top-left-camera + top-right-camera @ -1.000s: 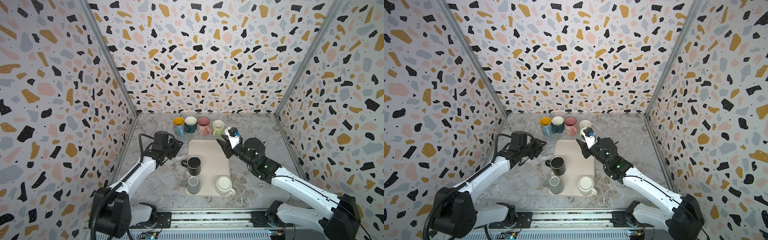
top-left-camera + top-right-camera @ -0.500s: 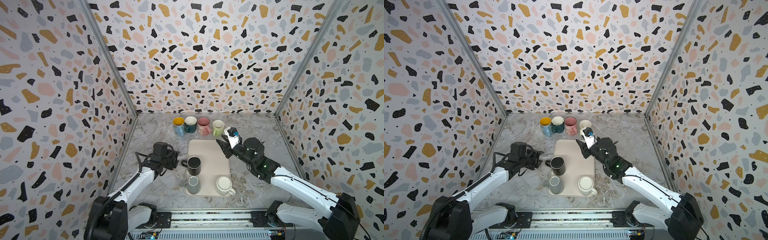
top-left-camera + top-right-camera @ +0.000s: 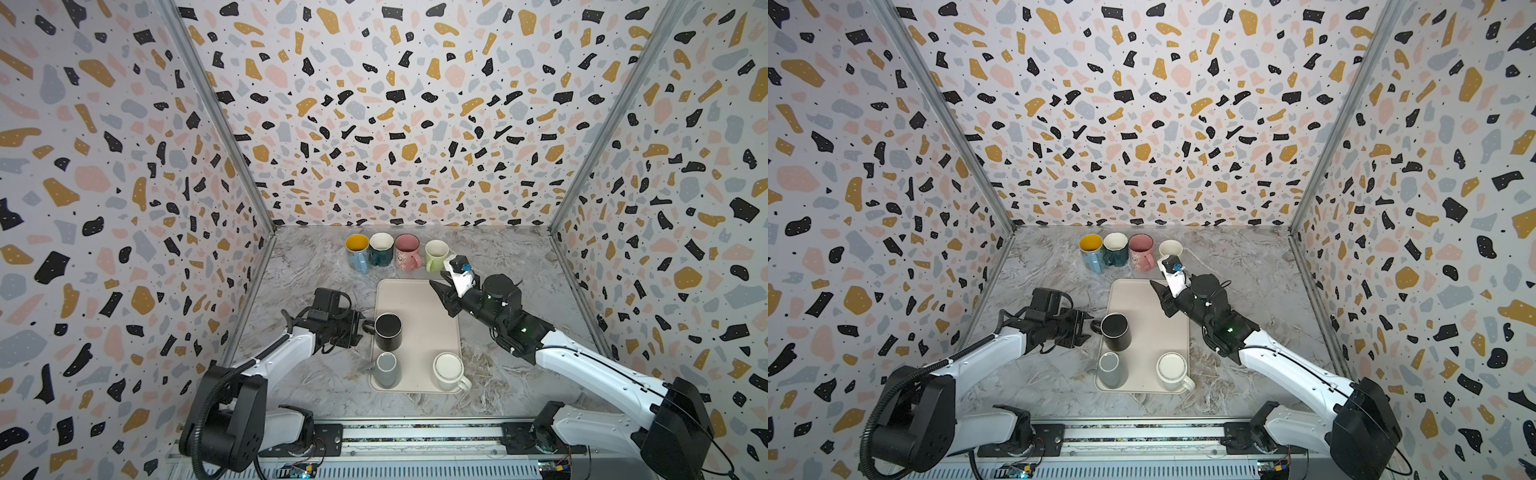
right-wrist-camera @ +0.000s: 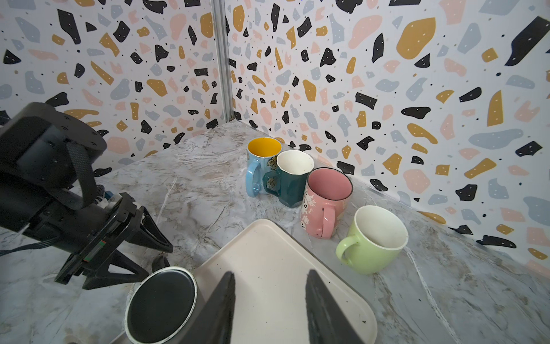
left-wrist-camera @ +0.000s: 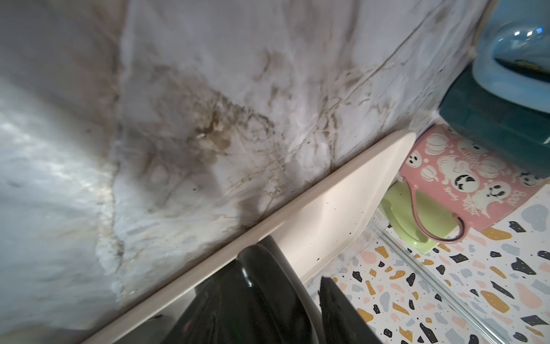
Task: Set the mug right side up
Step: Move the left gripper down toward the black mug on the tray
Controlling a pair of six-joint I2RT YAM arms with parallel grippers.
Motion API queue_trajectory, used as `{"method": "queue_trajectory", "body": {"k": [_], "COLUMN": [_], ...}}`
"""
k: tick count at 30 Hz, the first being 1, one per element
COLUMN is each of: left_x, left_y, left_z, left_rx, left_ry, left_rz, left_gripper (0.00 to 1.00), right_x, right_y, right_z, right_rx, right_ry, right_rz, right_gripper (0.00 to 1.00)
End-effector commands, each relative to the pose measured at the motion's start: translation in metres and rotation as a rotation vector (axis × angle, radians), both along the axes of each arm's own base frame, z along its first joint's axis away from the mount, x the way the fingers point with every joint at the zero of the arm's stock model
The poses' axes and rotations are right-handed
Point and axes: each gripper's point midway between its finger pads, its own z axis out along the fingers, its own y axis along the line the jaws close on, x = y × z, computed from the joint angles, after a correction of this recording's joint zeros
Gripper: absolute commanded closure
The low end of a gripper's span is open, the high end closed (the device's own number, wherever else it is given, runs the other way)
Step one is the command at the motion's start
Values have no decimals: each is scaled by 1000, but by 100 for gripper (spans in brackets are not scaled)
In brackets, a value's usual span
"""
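Ceramic black mug [image 3: 388, 332], upside down on tray [image 3: 419, 299]: rigid, hefty, slick glaze, chippable. Grip handle [image 3: 366, 326] or wall. Left gripper [image 3: 357, 328] part-open at handle, nothing clamped. Right gripper [image 4: 269, 297] open, empty.

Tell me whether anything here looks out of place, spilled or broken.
The three mugs on the tray stand upside down, bases up: the black mug, grey mug and white mug. Behind the tray, the blue mug, teal mug, pink mug and green mug stand upright. Nothing looks spilled or broken.
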Motion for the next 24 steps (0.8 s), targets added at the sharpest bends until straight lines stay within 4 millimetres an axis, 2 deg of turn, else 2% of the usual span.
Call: {"method": "queue_trajectory", "body": {"k": [1,13,24], "left_x": [10,19,23], "left_y": [-14,-26,-34], "left_z": [19,21,19], "left_rx": [-61,-102,-128], "left_ry": [-39,-48,-54], "left_rz": [-39,-59,-84], "left_gripper": [45,46,53], "right_x": [4,7,10], "right_y": [1,5,6], "right_z": [31,26,21], "right_rx": [50,42,34], "right_ry": [-57,-50,-42], "right_rz": [-4,-2,-7], "right_gripper": [59,58,58]}}
